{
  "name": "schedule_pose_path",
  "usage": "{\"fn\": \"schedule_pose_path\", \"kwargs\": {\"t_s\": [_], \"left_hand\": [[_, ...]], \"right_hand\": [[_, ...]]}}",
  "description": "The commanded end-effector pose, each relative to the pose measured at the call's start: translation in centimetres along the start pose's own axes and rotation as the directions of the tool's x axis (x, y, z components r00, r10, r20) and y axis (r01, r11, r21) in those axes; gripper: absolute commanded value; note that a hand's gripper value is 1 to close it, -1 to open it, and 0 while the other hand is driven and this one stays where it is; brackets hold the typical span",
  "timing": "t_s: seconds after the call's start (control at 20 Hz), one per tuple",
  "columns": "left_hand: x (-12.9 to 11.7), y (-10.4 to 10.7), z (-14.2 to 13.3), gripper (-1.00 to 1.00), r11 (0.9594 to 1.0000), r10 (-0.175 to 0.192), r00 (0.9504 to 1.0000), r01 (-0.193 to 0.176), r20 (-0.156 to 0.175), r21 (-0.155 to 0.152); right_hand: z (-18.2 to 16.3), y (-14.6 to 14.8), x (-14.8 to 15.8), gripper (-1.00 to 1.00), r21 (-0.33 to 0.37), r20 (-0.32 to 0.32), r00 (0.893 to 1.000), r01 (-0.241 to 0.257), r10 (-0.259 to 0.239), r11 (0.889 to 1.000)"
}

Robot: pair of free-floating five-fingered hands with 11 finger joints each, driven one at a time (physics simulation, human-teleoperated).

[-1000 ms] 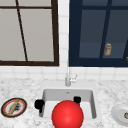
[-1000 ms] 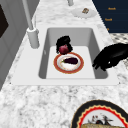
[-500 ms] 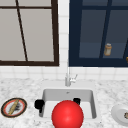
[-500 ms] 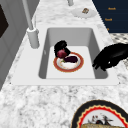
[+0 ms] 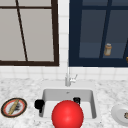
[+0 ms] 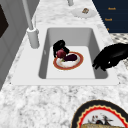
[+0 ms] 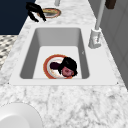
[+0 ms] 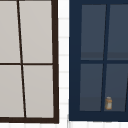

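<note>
Far L of worktop (image 5: 25, 87), near its front edge: patterned plate (image 5: 22, 102) w/ a tan stick-shaped thing (image 5: 13, 107) lying across it.

Next, left hand (image 5: 39, 103): in the air by the sink's front-L corner, just off the L rim. Fingers loose, drooping down, nothing in them. In the right side view it hangs beside that patterned plate, apart from it.

Sink (image 5: 67, 93) sits mid-worktop, faucet (image 5: 68, 77) upright at its back edge. Front view has a big red ball (image 5: 67, 115) over the sink's front part; can't tell what it rests on.

Inside the basin: orange-rimmed plate (image 6: 79, 61) flat on the floor, approx. centre. On it a dark purple lump (image 6: 71, 57). Right hand (image 6: 60, 46) is down in the basin at the plate's faucet-side edge, fingers curled round a reddish round thing (image 6: 61, 53) that sits at the plate's edge, touching the purple lump or just beside it; can't tell which.

R end of worktop, near the front edge: white plate (image 5: 118, 112) w/ a small brownish bit (image 5: 126, 115) on it.

Above, behind the dark-blue pane on the R: small tan bottle (image 5: 107, 49), upright.
</note>
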Motion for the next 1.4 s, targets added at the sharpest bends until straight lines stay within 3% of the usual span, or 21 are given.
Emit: {"fn": "schedule_pose_path", "kwargs": {"t_s": [0.0, 0.45, 0.85, 1.1, 1.35], "left_hand": [[0.0, 0.0, 0.0, 0.00, 1.0000, 0.000, 1.0000, 0.000, 0.000, 0.000], [0.0, 0.0, 0.0, 0.00, 1.0000, 0.000, 1.0000, 0.000, 0.000, 0.000], [0.0, 0.0, 0.0, 0.00, 1.0000, 0.000, 1.0000, 0.000, 0.000, 0.000], [0.0, 0.0, 0.0, 0.00, 1.0000, 0.000, 1.0000, 0.000, 0.000, 0.000], [0.0, 0.0, 0.0, 0.00, 1.0000, 0.000, 1.0000, 0.000, 0.000, 0.000]], "right_hand": [[-0.4, 0.5, 0.0, -1.00, 0.013, 0.000, 1.000, -0.001, 0.001, 1.000], [1.7, -2.3, 0.7, -1.00, 0.065, -0.038, 0.999, 0.008, -0.005, 0.998], [3.5, -3.4, 2.3, -1.00, 0.100, -0.026, 0.999, -0.042, 0.045, 0.994], [5.8, -2.2, 2.0, -1.00, 0.049, -0.010, 0.999, -0.040, 0.041, 0.998], [7.6, -3.0, 1.6, -1.00, -0.034, 0.005, 0.999, -0.037, 0.038, 0.999]]}}
